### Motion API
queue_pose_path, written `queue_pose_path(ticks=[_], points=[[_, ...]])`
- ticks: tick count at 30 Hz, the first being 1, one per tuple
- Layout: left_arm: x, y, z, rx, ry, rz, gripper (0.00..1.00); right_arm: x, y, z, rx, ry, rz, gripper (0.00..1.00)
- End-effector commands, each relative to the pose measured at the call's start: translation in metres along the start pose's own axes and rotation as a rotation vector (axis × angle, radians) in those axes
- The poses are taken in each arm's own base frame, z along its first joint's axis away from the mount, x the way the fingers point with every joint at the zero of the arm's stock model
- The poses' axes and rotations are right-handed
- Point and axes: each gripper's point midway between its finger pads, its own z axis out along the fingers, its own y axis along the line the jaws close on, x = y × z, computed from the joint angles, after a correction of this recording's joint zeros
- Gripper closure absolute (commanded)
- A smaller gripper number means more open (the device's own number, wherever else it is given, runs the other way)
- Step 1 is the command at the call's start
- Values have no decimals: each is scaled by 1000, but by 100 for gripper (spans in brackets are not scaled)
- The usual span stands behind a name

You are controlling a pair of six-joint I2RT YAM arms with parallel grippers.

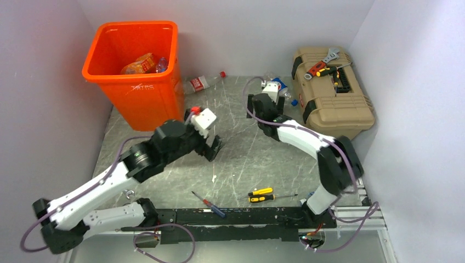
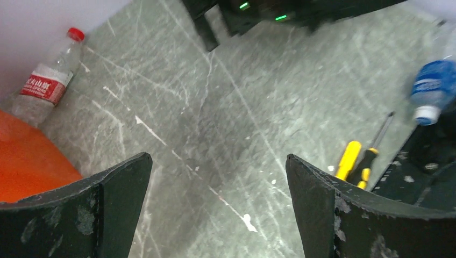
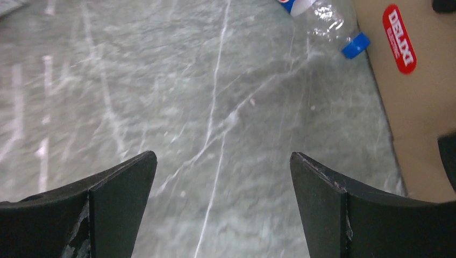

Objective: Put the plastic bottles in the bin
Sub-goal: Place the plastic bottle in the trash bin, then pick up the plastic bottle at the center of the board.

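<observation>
Quickly: left gripper (image 2: 218,158) and right gripper (image 3: 223,156) are both wide open, empty. Red-cap bottle (image 2: 47,80) lies along the far edge just right of the bin (image 1: 134,87), cap rightward; your left is nearer. Blue-cap bottle (image 3: 330,19) by the toolbox (image 3: 414,97) suits the right.

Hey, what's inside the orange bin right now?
In the bin, a crumpled orange wrapper shows, with a clear bottle beside it. The bin's walls and these two hide whatever lies lower down.
</observation>
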Motion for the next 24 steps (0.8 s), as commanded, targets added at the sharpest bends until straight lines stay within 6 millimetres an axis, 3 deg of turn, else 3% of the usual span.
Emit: queue_pose_path(ticks=[1, 6, 12, 17, 24], points=[[-21, -12, -32, 72, -158, -114, 1, -36, 2, 54, 96, -104, -92, 0], [10, -16, -43, 92, -117, -154, 1, -44, -6, 106, 180, -119, -194, 0], [22, -15, -42, 86, -85, -150, 0, -35, -33, 152, 269, -70, -299, 0], [31, -20, -33, 102, -27, -137, 1, -30, -57, 178, 303, -22, -279, 0], [39, -24, -26, 113, 10, -134, 0, -29, -74, 201, 275, 10, -284, 0]])
